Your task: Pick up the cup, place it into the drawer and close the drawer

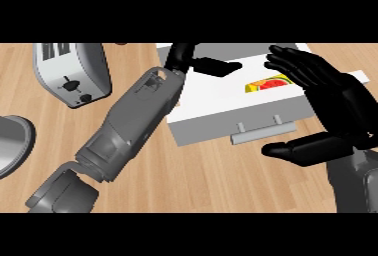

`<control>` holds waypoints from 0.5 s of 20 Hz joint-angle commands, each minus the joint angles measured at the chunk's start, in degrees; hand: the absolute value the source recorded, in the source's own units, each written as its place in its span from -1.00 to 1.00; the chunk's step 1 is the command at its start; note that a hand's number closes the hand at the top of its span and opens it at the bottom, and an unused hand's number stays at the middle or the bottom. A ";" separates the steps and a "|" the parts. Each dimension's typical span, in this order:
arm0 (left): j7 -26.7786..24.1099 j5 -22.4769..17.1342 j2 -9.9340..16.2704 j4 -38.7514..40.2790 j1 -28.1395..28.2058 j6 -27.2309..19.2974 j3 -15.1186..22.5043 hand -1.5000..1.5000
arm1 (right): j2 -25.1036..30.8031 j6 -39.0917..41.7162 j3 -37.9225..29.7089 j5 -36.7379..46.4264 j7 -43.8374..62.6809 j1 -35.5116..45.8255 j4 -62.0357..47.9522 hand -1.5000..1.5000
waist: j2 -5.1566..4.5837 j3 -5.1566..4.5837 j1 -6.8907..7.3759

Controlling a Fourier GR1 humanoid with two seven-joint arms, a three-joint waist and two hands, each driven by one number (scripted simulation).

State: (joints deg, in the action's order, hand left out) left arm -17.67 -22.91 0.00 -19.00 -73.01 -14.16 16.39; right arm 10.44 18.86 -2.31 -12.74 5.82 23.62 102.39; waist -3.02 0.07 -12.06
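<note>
The drawer [221,125] stands pulled out on the wooden counter, white inside, with a grey front and a bar handle [258,133]. Inside it lies the cup [267,85], patterned in yellow, red and green, its right side hidden behind my right hand. My right hand [336,107] hovers open over the drawer's right end, fingers spread above the cup and thumb low near the handle, not touching the cup. My left forearm crosses the drawer's left side. The left hand [193,59] is open over the back of the drawer, away from the cup.
A silver toaster [70,72] stands at the back left. The rim of a grey round vessel [13,142] shows at the left edge. Bare wood lies in front of the drawer.
</note>
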 commanded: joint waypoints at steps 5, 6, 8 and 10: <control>-8.44 -9.35 0.00 -4.70 1.46 0.24 -2.48 -1.00 | 2.55 13.26 8.56 -7.02 3.88 -1.32 -0.58 1.00 | 0.90 -0.10 1.62; -8.48 -9.62 0.00 -4.20 -0.03 0.22 -2.73 -1.00 | 3.93 14.40 9.28 -5.21 3.94 -0.92 -1.69 1.00 | 0.79 -0.08 2.72; -9.69 -10.90 0.00 -3.70 0.57 -1.98 -3.59 -1.00 | 9.05 18.25 10.54 -2.97 6.33 -2.34 -0.47 1.00 | 1.28 -0.11 3.17; -10.60 -11.13 0.00 -2.99 0.17 -2.45 -3.30 -1.00 | 10.68 18.98 12.13 -0.30 7.48 -4.47 1.64 1.00 | 1.80 -0.08 4.51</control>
State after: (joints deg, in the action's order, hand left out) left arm -26.17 -32.15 0.00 -22.42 -72.58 -15.25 13.73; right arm 16.98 33.98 7.04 -15.70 10.78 21.49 102.37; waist -1.91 -0.02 -9.31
